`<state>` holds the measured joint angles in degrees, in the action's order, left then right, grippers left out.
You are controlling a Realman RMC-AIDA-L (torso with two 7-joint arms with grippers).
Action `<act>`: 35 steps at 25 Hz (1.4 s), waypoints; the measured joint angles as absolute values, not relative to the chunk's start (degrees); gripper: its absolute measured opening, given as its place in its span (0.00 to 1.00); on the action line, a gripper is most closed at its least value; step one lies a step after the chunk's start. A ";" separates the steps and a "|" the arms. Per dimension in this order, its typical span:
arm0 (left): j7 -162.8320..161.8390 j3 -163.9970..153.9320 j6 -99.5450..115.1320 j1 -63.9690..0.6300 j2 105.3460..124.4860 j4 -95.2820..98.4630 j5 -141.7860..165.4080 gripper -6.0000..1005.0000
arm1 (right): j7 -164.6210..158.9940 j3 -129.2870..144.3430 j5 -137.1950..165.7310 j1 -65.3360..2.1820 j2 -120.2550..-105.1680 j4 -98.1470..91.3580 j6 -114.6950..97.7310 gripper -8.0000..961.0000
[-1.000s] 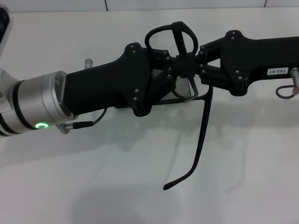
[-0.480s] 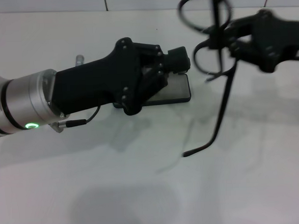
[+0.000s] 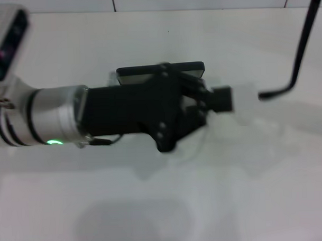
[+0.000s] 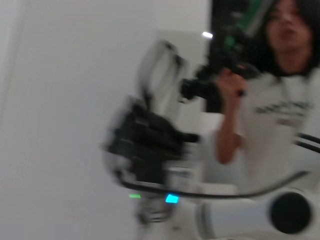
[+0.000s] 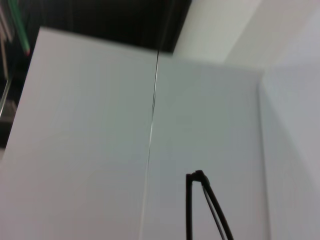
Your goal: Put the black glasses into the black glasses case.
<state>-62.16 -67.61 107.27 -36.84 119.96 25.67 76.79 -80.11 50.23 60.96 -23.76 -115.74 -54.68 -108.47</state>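
One temple arm of the black glasses [image 3: 295,57] is seen hanging at the far right edge of the head view, well apart from the left gripper [image 3: 221,99], whose finger state cannot be told. That gripper is held well above the white table [image 3: 164,205], just in front of the black glasses case [image 3: 148,72] (partly hidden by it). Bare tabletop is left on the near side and to the right; the right gripper is out of view.

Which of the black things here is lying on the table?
The black glasses case, flat on the white table behind the left gripper. The black glasses hang in the air.
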 joint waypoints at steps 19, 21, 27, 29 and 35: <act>-52.08 -81.35 107.24 -36.68 120.32 24.68 56.73 0.03 | -65.03 57.50 64.11 -37.24 -115.96 -29.82 -100.86 0.11; -51.97 -81.31 107.24 -36.52 120.32 24.06 55.77 0.03 | -64.97 58.89 64.12 -37.24 -116.01 -29.80 -99.95 0.11; -51.26 -81.04 106.96 -36.38 120.26 21.32 52.66 0.03 | -64.93 61.67 64.18 -37.38 -116.00 -29.79 -97.77 0.11; -51.30 -80.96 106.79 -36.32 120.22 20.73 52.04 0.03 | -64.92 62.81 64.19 -37.50 -115.95 -29.79 -97.14 0.11; -51.60 -80.94 106.26 -36.55 120.16 19.18 50.56 0.03 | -64.87 65.88 64.26 -37.96 -115.85 -30.22 -95.93 0.11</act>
<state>-51.60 -80.94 106.26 -36.55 120.16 19.18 50.56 -64.87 65.88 64.26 -37.96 -115.85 -30.22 -95.93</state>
